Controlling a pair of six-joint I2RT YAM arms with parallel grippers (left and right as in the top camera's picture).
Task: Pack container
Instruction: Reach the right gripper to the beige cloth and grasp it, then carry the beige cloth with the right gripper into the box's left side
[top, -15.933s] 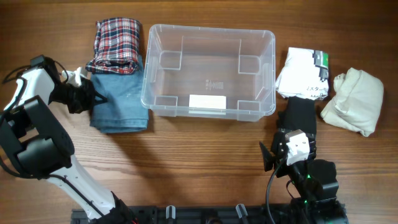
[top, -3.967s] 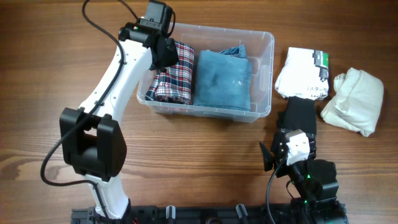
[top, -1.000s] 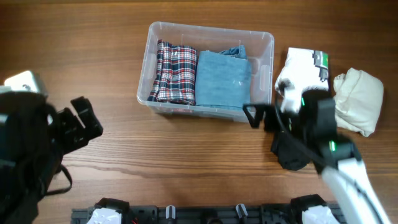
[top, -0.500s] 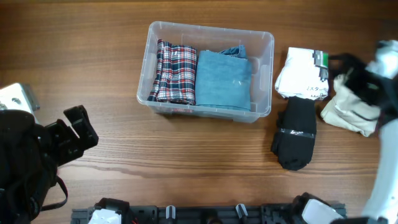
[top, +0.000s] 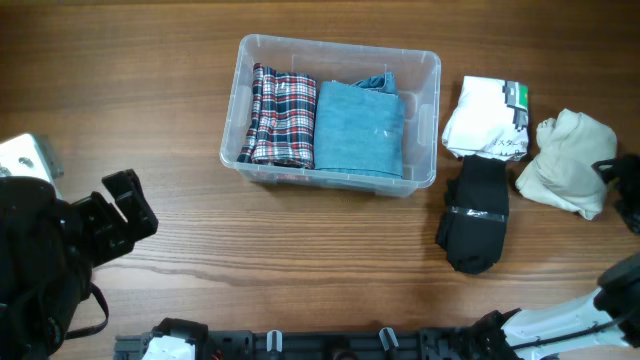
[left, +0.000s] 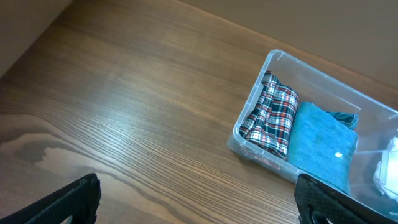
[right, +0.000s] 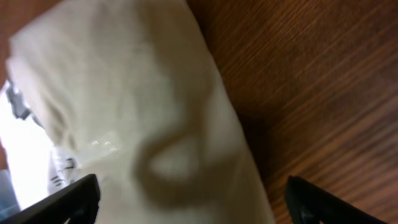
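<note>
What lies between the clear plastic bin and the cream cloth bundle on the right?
Overhead view: a white printed packet lies between the clear plastic bin and the cream cloth bundle.

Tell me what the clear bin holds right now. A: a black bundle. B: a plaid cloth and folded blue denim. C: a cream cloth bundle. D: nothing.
B: the overhead view shows the plaid cloth and folded blue denim side by side inside the container, while the black bundle and cream bundle lie outside it.
</note>
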